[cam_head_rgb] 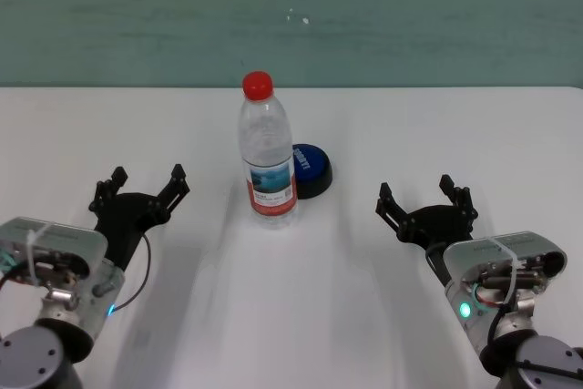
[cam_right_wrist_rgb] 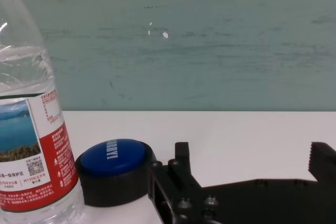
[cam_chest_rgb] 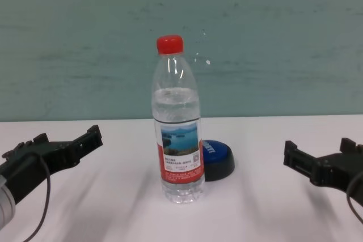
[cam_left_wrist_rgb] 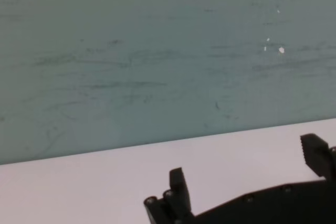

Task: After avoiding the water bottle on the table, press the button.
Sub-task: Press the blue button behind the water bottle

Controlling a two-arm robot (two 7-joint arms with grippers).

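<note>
The water bottle (cam_head_rgb: 268, 154) stands upright mid-tabletop (cam_head_rgb: 437, 125), and the blue button (cam_head_rgb: 308, 168) sits just behind it, toward your right side, touching or nearly so. Your right gripper (cam_head_rgb: 426, 206) is the nearer one, fingers spread wide and empty, with open tabletop between it and the button. Your left gripper (cam_head_rgb: 141, 190), equally open and empty, has the bottle in its path.

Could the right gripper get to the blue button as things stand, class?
Probably yes: the right gripper is open, on the button's side, bare table between. The water bottle blocks mainly the robot's left.
</note>
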